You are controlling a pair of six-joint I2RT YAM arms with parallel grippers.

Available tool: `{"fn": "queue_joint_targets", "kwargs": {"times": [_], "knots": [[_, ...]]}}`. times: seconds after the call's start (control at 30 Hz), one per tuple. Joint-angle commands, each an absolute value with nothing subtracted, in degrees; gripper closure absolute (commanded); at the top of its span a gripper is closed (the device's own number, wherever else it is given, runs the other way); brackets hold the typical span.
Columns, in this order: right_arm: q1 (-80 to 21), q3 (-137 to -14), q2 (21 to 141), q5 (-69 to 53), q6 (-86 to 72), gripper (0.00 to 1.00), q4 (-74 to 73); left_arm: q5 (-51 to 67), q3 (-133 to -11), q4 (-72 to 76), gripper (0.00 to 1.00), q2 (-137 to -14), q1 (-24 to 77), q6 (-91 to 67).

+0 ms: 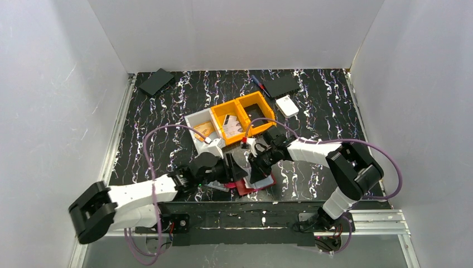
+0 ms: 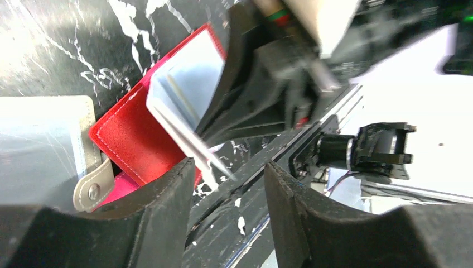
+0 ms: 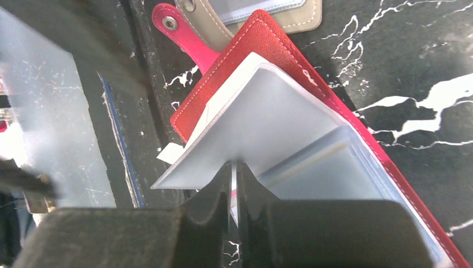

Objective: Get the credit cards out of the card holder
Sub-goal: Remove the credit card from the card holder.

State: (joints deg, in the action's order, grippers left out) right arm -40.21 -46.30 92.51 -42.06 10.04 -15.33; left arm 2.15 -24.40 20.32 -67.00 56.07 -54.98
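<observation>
Card holder [image 1: 252, 188]: red case with pale stitching, lying open on the table [image 1: 167, 111] just beside the near edge, about midway along it, between my 2 grippers.
Clear leaf [image 3: 262, 128]: pale translucent pocket page of the holder, standing tilted up off the red cover. Another pale page lies flat beneath it.
Credit cards: I cannot tell whether any sit inside the pale pages. The pockets read as greyish and blurred.
Right gripper [image 3: 234, 167]: fingers drawn together to a thin slit, pinching the lower edge of the clear leaf.
Left gripper [image 2: 228, 166]: fingers partly open with nothing between them, low over the near edge just beside the red cover. 1 corner of the raised leaf points toward the gap.
Pink strap [image 3: 184, 33]: snap strap poking out from under the red cover.
Beige wallet [image 2: 88, 134]: second holder with a clear pocket and a snap tab, just beside the red case on the side toward the left edge.
Orange bins [image 1: 241, 111]: 2 joined compartments near the middle of the table, beyond both grippers. The contents are too small to name.
White bin [image 1: 192, 120]: touching the orange bins on the left-edge side, with a tan-orange flat piece inside.
Black slab [image 1: 156, 81]: flat, at the far left corner.
Second black slab [image 1: 281, 85]: near the far edge, toward the right.
White box [image 1: 287, 106]: small, just beside that second slab.
</observation>
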Motion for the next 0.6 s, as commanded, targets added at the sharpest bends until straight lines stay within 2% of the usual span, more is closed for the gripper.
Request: {"fn": "queue_joint_targets", "kwargs": {"times": [0.0,0.17,0.4,0.57], "knots": [[-40.93,-46.66,93.99,-45.13,6.76,0.87,-12.05,-6.78,-26.61,10.70,0.54,-55.67,57.06,-52.91],[-43.01,-47.75,97.84,-41.03,1.95,0.92,-9.78,-1.20,-29.97,9.79,0.56,-56.87,57.34,-52.36],[-43.09,-48.69,99.14,-36.47,0.35,0.90,-9.56,6.20,-33.43,16.39,0.80,-71.58,58.17,-51.99],[-41.75,-49.00,98.05,-36.24,0.52,0.89,-10.10,4.15,-31.83,17.83,0.90,-76.41,58.24,-52.48]]}}
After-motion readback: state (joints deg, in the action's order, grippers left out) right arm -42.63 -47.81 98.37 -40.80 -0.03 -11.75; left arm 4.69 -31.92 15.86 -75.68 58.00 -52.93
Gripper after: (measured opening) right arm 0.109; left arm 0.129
